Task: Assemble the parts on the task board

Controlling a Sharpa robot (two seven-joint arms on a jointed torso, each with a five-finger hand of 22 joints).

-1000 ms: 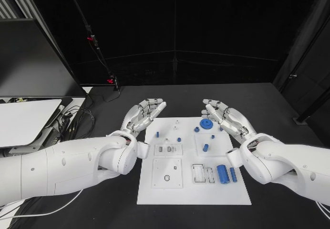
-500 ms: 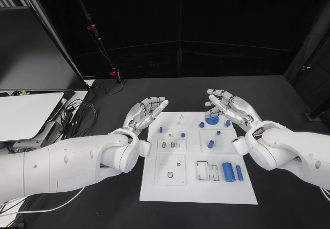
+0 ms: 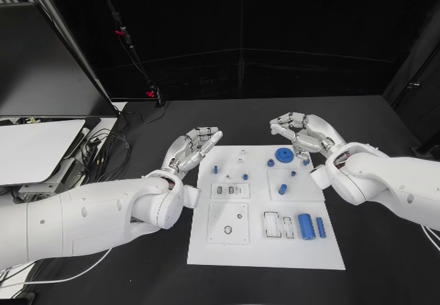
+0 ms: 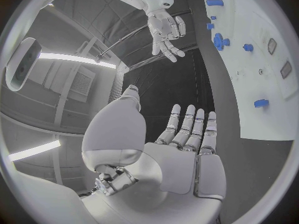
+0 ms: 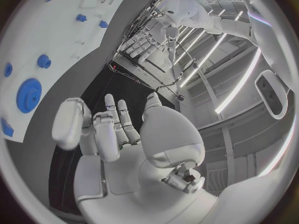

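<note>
Task board [image 3: 266, 254] long axis running near to far, left hand [image 3: 194, 150] fingers spread and empty, right hand [image 3: 304, 135] fingers now curling inward, empty

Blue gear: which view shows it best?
Head view: the gear lies face-up at the board's far end, unobstructed, beside the right hand. The right wrist view shows it large but warped at the rim; the left wrist view shows it small and oblique.

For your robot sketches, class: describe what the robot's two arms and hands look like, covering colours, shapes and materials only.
Both arms are bulky, smooth, glossy white shells with rounded segments. The left hand and right hand are white, five-fingered, with segmented fingers and dark gaps at the joints. The wrist views show pale grey, rounded palm and thumb covers.
</note>
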